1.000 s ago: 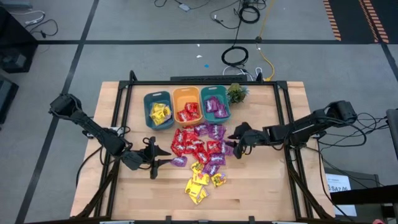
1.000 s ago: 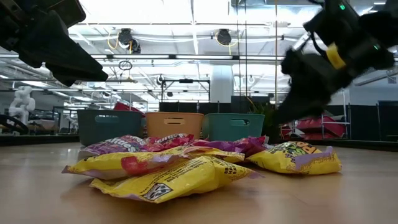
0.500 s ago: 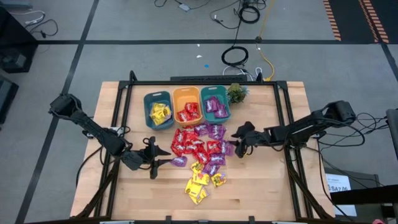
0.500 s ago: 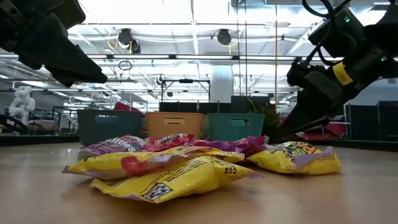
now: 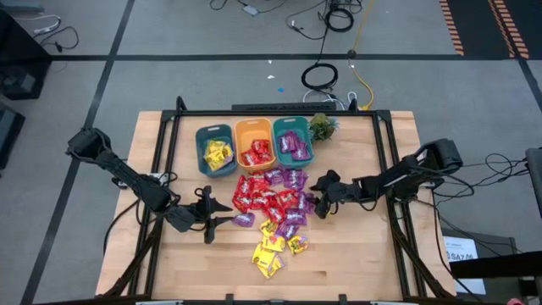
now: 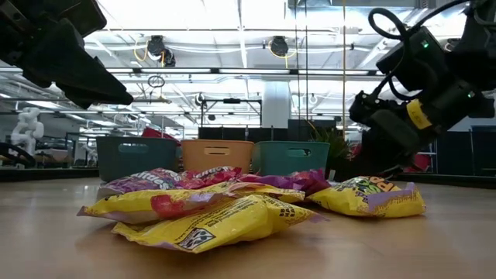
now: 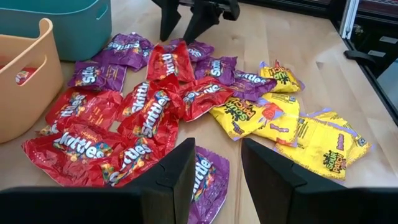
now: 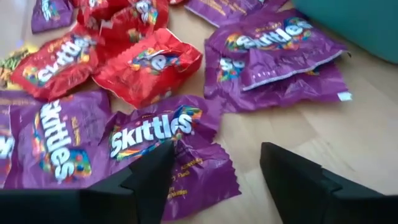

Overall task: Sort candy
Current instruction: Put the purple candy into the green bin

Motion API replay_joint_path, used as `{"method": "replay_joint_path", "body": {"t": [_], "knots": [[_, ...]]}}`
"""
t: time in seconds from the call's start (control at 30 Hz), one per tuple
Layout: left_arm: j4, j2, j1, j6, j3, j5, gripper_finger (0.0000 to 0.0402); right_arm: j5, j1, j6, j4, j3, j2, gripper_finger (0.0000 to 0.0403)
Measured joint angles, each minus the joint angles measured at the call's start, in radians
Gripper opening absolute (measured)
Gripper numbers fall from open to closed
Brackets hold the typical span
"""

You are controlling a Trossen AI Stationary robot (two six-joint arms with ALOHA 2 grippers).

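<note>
My right gripper (image 8: pixel 214 165) hangs fingers wide over a purple packet (image 8: pixel 168 134) at the candy pile's (image 5: pixel 273 203) 3 o'clock edge, holding nothing.

"Skittles" on purple candy packets (image 8: pixel 163 140), also red packets (image 7: pixel 149 112)

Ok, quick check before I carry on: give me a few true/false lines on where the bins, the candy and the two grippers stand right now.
1. Three bins sit in a row; the orange bin is in the middle. True.
2. The left gripper grips a yellow packet. False: it is open beside a purple packet, holding nothing.
3. The right gripper is open at the pile's purple packets. True.
4. All loose candy is red. False: red, purple and yellow packets lie on the table.
</note>
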Motion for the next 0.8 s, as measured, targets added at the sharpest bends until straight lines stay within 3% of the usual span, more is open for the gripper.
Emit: {"method": "replay_joint_path", "body": {"t": [0.1, 0.2, 0.47, 0.8], "knots": [[0.000, 0.000, 0.000, 0.000, 0.000, -0.001, 0.0140, 0.026, 0.011, 0.003, 0.019, 0.004, 0.048, 0.0236], [0.000, 0.000, 0.000, 0.000, 0.000, -0.002, 0.0140, 0.035, 0.021, 0.019, 0.016, 0.005, 0.063, 0.0210], [0.001, 0.000, 0.000, 0.000, 0.000, -0.003, 0.0140, -0.029, 0.041, 0.019, -0.003, 0.001, 0.025, 0.0020], [0.002, 0.000, 0.000, -0.006, 0.000, -0.003, 0.0140, -0.048, 0.042, 0.013, -0.201, 0.037, -0.202, 0.0002]]}}
